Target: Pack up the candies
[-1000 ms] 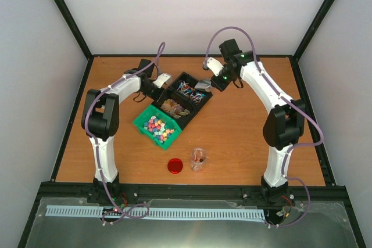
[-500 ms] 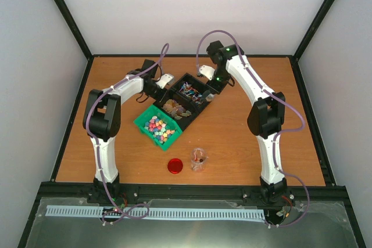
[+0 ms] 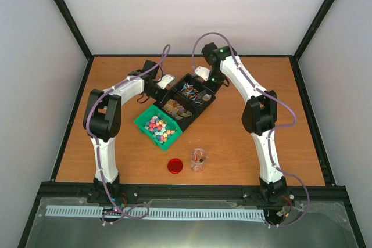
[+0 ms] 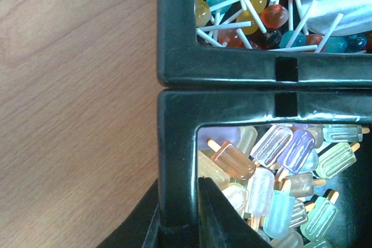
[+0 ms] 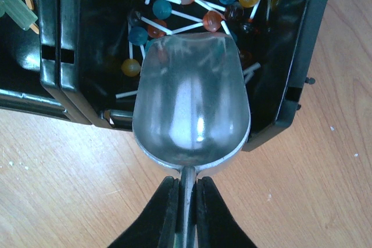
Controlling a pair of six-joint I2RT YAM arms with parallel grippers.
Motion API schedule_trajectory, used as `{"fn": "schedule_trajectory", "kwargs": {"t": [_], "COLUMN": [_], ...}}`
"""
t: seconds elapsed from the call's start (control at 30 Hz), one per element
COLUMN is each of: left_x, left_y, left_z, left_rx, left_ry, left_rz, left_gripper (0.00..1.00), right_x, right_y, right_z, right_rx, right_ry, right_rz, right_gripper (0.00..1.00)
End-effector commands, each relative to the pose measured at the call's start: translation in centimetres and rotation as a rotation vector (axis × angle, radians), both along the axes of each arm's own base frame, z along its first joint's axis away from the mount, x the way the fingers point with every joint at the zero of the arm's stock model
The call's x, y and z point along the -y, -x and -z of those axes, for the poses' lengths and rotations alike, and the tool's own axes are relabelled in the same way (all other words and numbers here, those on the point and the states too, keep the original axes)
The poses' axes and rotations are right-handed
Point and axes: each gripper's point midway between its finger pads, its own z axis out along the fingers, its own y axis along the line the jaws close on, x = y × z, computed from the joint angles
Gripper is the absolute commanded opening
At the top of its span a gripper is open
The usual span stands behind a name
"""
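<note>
The left claw point(image 4: 179, 201) is shut tight on the thick wall of a black plastic box point(image 4: 174, 143), with one black finger inside the box and one outside it. That box is square with round corners and is full of little ice-lolly sweets point(image 4: 273, 184). They are flat, see-through blocks on short sticks, in pale purple, orange, green and blue. A second black box point(image 4: 174, 39) just like it sits touching the first, edge to edge. It holds round, glossy lollipops point(image 4: 256, 4) on thin white sticks, in orange, yellow and teal. In front of the black boxes sits a green plastic tray point(image 3: 141, 121) with straight sides, turned at a slant. The candies point(image 3: 158, 128) lie piled in this tray as small lumps of pink, yellow, blue and white. Everything stands on a smooth brown wooden table point(image 3: 244, 137). Nearer the arms lies a flat, round red lid point(image 3: 174, 166), and just to its right stands a small clear cup point(image 3: 198, 160) with something tiny and dark inside. The right claw point(image 5: 186, 213) is squeezed shut on the thin handle of a shiny metal scoop point(image 5: 192, 97). The scoop's bowl is smooth and rounded like a shovel, and it reaches down into the lollipop box.
</note>
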Motion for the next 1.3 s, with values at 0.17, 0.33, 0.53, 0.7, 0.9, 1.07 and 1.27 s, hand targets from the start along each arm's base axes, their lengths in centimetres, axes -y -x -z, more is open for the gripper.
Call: {"fn": "schedule_trajectory", "kwargs": {"t": [0.17,0.33,0.53,0.7,0.9,1.07,1.27], "left_x": [1.3,1.6,2.1,2.3,2.2,1.9,1.6], "left_y": [0.6,0.9,1.0,0.6,0.3,0.1,0.0], "left_z": [-2.2,-2.1,-2.0,-1.9,-1.7,-1.2,-1.1], "left_rx": [0.056,0.056,0.062,0.071,0.062,0.055,0.051], "left_ry": [0.043,0.054,0.075,0.067,0.053,0.029,0.019], "left_rz": [0.071,0.109,0.158,0.183,0.182,0.167,0.149], "left_gripper": [0.14,0.13,0.12,0.11,0.11,0.10,0.09], "right_x": [-0.8,-1.0,-1.5,-1.4,-0.1,1.8,3.4], "right_y": [0.5,1.0,1.2,1.3,1.7,2.4,3.2], "right_z": [3.4,5.1,6.1,5.5,3.7,2.6,1.6], "right_rx": [-0.051,-0.013,0.031,0.066,0.122,0.097,0.060], "right_ry": [-0.065,-0.118,-0.181,-0.222,-0.201,-0.163,-0.127], "right_rz": [0.025,0.038,0.046,0.047,0.034,0.058,0.081], "right_gripper": [0.03,0.03,0.03,0.03,0.03,0.03,0.03]}}
